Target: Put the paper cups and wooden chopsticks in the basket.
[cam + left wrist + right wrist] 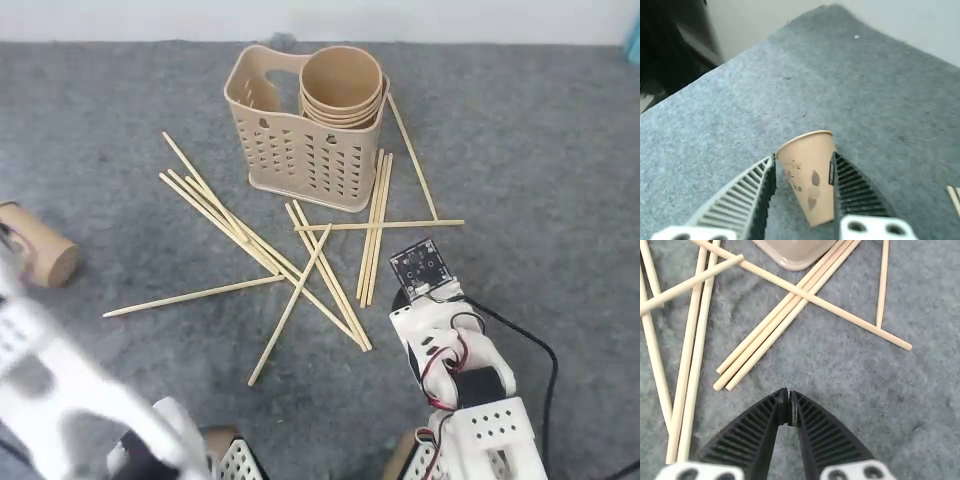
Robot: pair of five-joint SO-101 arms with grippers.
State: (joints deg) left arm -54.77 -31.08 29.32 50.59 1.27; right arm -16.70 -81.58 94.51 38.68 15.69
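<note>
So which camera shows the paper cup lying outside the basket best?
The left wrist view: the paper cup fills the middle, rim to base, not gripped in the left tool. The high view shows the paper cup small, on its side at the left edge, partly behind an arm. The right wrist view looks at chopsticks.

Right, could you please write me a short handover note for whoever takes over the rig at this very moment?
Left end effector: part open and empty, facing a paper cup, well apart from the basket.
Right end effector: shut and empty, over the grey mat just short of the wooden chopsticks.
Done: a stack of paper cups stands inside the basket.
Left: the paper cup on its side goes into the basket. The wooden chopsticks lie scattered on the grey mat in front of and beside the basket, with none seen in it.
</note>
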